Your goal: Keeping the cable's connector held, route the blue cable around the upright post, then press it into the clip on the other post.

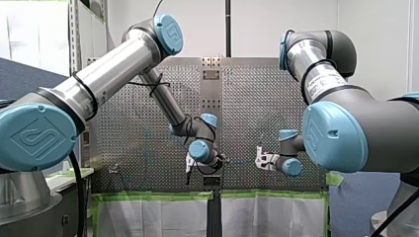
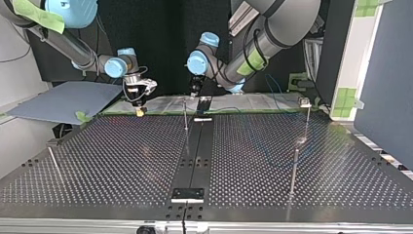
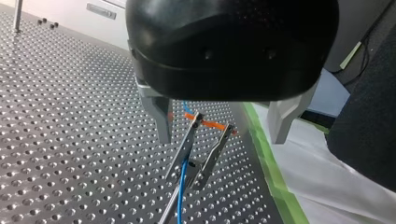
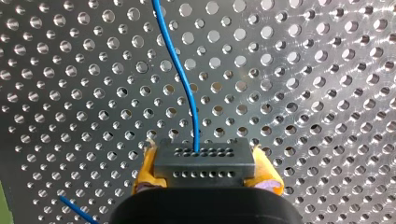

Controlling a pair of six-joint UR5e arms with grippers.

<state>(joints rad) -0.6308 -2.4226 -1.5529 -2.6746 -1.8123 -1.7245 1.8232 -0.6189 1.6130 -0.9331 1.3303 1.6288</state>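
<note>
right: my end effector (image 4: pixel 205 183) clamps the connector (image 4: pixel 204 161) | blue cable (image 4: pixel 184 79) leads ahead over the tabletop (image 4: pixel 327 70) | left: my end effector (image 3: pixel 223 123) spread wide, astride the clip (image 3: pixel 201 154)

Clip (image 3: pixel 201 151) inside spread left claw (image 3: pixel 221 138); blue cable (image 4: pixel 186 84) strung ahead of connector (image 4: pixel 204 157) in right claw (image 4: pixel 206 170).

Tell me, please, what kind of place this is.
Probably a robotics laboratory test cell: my left arm and my right arm reach over a perforated table with thin upright posts, and green tape marks its edge.
</note>
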